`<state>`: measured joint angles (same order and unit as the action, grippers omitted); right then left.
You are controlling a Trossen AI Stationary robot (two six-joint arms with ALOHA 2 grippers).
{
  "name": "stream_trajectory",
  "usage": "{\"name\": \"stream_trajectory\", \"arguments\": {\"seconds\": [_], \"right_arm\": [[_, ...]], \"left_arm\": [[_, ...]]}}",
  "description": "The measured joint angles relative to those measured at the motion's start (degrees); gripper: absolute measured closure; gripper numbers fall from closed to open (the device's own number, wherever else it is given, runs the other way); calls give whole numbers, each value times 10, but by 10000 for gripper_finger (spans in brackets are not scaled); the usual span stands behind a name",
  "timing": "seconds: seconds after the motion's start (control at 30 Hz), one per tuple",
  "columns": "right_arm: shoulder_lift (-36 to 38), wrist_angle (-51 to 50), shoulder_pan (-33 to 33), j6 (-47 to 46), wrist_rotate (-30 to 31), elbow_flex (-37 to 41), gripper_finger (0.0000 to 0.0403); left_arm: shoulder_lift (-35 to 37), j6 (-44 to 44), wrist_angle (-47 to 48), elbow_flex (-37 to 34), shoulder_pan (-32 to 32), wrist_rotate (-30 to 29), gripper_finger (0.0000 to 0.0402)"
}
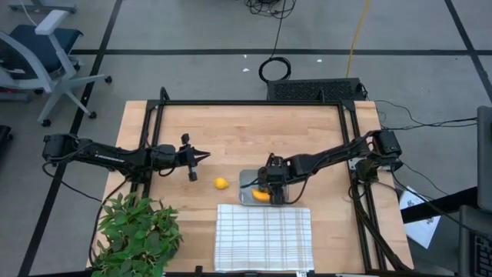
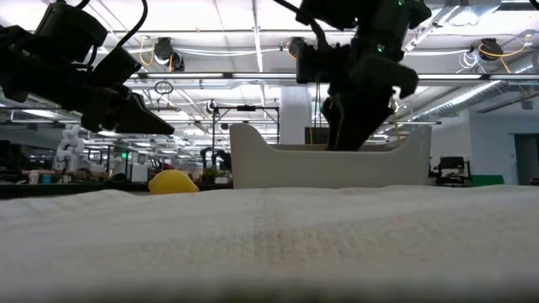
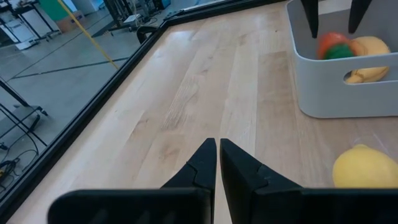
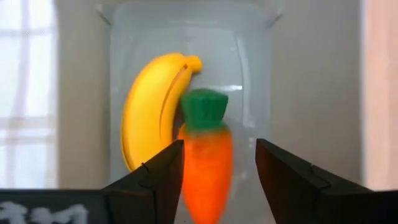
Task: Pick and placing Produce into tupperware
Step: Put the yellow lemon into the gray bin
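Observation:
The grey tupperware [image 1: 247, 185] stands on the table just beyond the checked cloth. In it lie the yellow banana [image 4: 149, 112] and the orange carrot with green top [image 4: 206, 155], side by side on the bottom. My right gripper [image 4: 219, 165] is open above the container, pointing down, with its fingers on either side of the carrot. The small round yellow fruit [image 1: 221, 183] rests on the table left of the container. My left gripper [image 1: 201, 158] is shut and empty, a little above the table just beyond the fruit [image 3: 364, 168] and slightly to its left.
A white checked cloth [image 1: 264, 237] lies at the table's near edge, in front of the container. A big leafy green plant [image 1: 138, 235] stands at the near left corner. Bare wood lies at the far side of the table, inside the black frame [image 1: 254, 103].

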<state>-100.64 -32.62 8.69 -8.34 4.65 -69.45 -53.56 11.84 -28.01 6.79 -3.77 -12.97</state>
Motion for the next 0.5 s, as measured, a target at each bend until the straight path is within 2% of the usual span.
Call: {"name": "stream_trajectory", "arguments": {"seconds": [0.17, 0.23, 0.4, 0.5], "right_arm": [[0, -25, 0, 6, 30, -22, 246], [0, -27, 0, 16, 30, -23, 277], [0, -27, 2, 50, 27, -23, 386], [5, -26, 2, 56, 28, -23, 392]], "left_arm": [[0, 0, 0, 0, 0, 0, 376], [0, -1, 0, 0, 0, 0, 376], [0, 2, 0, 0, 0, 0, 376], [0, 3, 0, 0, 0, 0, 376]]}}
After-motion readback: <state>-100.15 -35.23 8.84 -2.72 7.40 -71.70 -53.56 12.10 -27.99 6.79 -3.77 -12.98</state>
